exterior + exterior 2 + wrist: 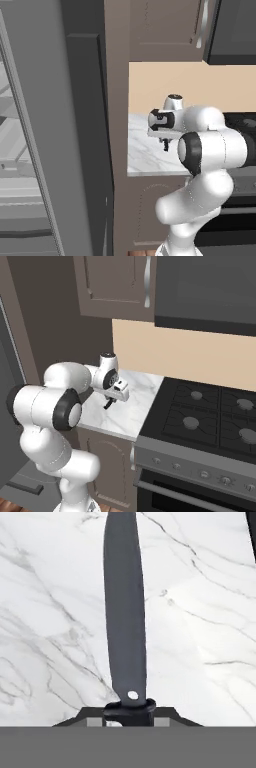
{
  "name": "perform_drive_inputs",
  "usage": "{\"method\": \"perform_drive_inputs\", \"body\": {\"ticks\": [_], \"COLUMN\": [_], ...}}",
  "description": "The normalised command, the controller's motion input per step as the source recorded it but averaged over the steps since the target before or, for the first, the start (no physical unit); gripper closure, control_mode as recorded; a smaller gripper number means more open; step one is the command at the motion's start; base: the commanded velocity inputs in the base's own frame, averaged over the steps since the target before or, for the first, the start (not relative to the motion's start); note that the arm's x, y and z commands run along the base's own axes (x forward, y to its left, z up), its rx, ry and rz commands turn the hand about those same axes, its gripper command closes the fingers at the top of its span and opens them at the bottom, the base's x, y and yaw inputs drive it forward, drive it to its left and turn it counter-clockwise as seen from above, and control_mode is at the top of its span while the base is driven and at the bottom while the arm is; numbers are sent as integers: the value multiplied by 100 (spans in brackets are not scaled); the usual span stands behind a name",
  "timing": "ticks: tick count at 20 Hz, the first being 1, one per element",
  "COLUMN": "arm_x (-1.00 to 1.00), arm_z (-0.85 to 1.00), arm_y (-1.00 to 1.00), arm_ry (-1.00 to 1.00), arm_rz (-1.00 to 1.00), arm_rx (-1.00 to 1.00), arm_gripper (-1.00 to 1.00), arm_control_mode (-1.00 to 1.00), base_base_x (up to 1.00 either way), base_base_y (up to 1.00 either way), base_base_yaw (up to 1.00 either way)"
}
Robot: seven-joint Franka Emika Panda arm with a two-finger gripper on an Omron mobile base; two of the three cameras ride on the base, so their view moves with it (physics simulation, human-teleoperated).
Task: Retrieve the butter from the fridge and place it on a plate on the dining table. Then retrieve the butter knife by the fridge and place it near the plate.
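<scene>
Gripper (129, 708) clamped knife (125, 607) by handle end, blade toward 12 o'clock, lifted above marble counter (50, 612) for carrying.

Home kitchen around me: marble worktop (131, 401) beside gas stove (210, 416), oven front (200, 481) below, brown wall cabinets (115, 281), grey fridge (45, 125) at my left.

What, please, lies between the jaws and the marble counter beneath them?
A long dark knife, clamped in the gripper at its handle end; in the hand view it stretches out over the white marble counter.
</scene>
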Motion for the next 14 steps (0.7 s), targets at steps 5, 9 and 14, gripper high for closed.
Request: {"method": "perform_drive_inputs", "body": {"ticks": [5, 9, 14], "arm_x": [-72, -86, -75], "arm_z": [25, 59, 65], "arm_y": [0, -8, 0], "arm_ry": [-3, -6, 0], "arm_rz": [31, 9, 0], "arm_rx": [0, 0, -3], "arm_gripper": [100, 100, 100], "arm_control_mode": [-100, -100, -100], "base_base_x": [0, 0, 0], "base_base_y": [0, 0, 0], "base_base_yaw": [0, 0, 0]}}
